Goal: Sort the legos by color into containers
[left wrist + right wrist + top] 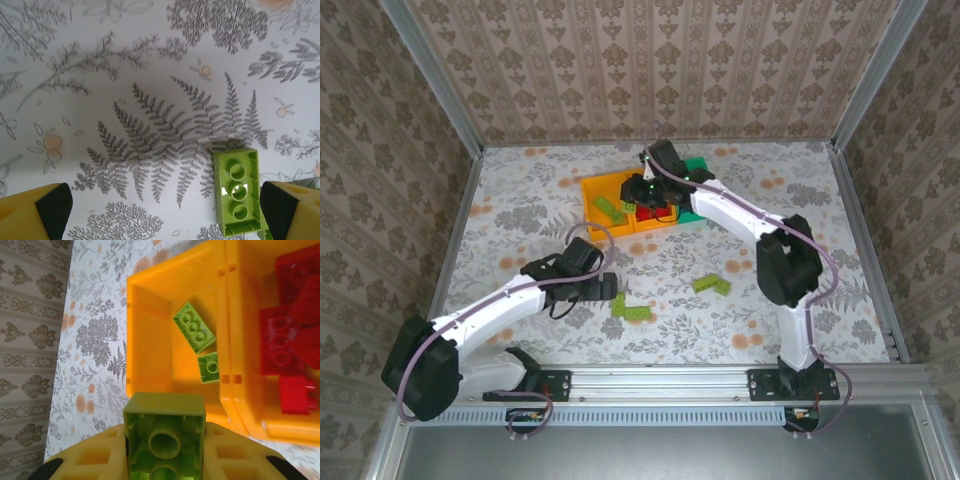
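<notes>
Two lime green bricks (196, 334) lie studs-down in the end orange-yellow bin (150, 310), and red bricks (285, 340) lie in the middle bin (245, 410) joined to it. The right end effector (165, 462) grips another lime brick (164, 415), hollow underside showing, above the end bin's near rim. The left end effector (165, 210) hangs wide open over the worktop (125, 75), with a loose lime brick (238, 192) just beside one finger (280, 210).
</notes>
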Available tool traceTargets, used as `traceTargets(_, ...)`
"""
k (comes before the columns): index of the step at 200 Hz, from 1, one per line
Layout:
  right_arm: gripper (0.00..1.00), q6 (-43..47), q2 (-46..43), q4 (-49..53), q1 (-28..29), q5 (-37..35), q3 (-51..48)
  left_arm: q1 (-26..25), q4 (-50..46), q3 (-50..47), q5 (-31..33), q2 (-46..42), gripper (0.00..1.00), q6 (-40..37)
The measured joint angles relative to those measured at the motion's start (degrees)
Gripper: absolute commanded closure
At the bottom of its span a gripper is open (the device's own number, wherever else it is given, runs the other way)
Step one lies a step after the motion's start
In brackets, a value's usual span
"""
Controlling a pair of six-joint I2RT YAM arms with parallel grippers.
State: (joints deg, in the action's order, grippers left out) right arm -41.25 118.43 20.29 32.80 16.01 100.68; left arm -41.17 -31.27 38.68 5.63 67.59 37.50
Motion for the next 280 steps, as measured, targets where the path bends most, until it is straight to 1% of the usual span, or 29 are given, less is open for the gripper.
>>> traceTargets(20, 0.75, -1.40, 5.05, -0.92, 0.02, 2.58, 2.97, -1.31, 0.09, -0.52, 0.00, 0.04, 0.00, 1.84)
traceTargets(36, 0.72, -2.45, 8.59, -1.14, 0.22, 4.22, 6.05, -2.05, 0.90, -0.85, 0.00, 0.04, 0.00, 3.06)
traceTargets(49, 0.67, -2.73, 11.13, -1.25, 0.37, 5.07, 9.09, -2.45, 1.38, -1.36, 0.00, 0.04, 0.00, 3.98)
traceTargets(58, 0.60, -2.95, 12.39, -1.22, 0.48, 5.35, 10.95, -2.69, 1.57, -1.77, 0.00, 0.04, 0.00, 4.55)
traceTargets(74, 0.57, -3.74, 14.47, -1.05, 0.63, 5.51, 14.47, -3.02, 1.84, -2.56, 0.02, 0.04, 0.00, 5.44)
traceTargets(82, 0.51, -3.93, 15.19, -0.87, 0.63, 5.51, 15.91, -3.13, 1.97, -2.84, 0.00, 0.04, 0.00, 5.77)
traceTargets(90, 0.40, -4.02, 15.72, -0.83, 0.63, 5.46, 16.96, -3.21, 2.12, -3.08, 0.00, 0.04, 0.00, 6.05)
traceTargets(103, 0.33, -4.79, 16.39, -0.87, 0.63, 5.44, 18.29, -3.45, 2.23, -3.30, 0.00, 0.04, 0.00, 6.43)
traceTargets(114, 0.22, -5.75, 16.81, -0.87, 0.63, 5.40, 19.08, -3.65, 2.23, -3.37, 0.00, 0.04, 0.00, 6.62)
traceTargets(119, 0.19, -5.66, 17.03, -0.83, 0.63, 5.40, 19.50, -3.80, 2.23, -3.37, 0.02, 0.07, 0.00, 6.73)
traceTargets(167, 0.17, -5.66, 17.14, -0.87, 0.63, 5.27, 19.98, -6.10, 4.81, -3.37, -0.70, 2.21, 0.00, 8.50)
traceTargets(193, 0.16, -5.16, 13.64, -0.81, 0.63, 5.18, 14.99, -7.48, 6.14, -3.02, -1.29, 5.29, 0.00, 9.38)
traceTargets(223, 0.14, -4.11, 5.77, -0.94, 0.50, 3.56, 7.04, -8.39, 6.36, -0.85, -1.51, 9.75, 0.04, 10.36)
traceTargets(245, 0.14, -3.56, -1.11, -1.53, 0.04, 2.16, 0.72, -8.81, 6.91, 0.59, -1.53, 12.61, 0.11, 10.64)
traceTargets(280, 0.13, -1.29, -10.69, -2.16, -1.70, 0.37, -7.76, -9.05, 6.43, 3.69, -1.05, 17.57, 0.31, 10.73)
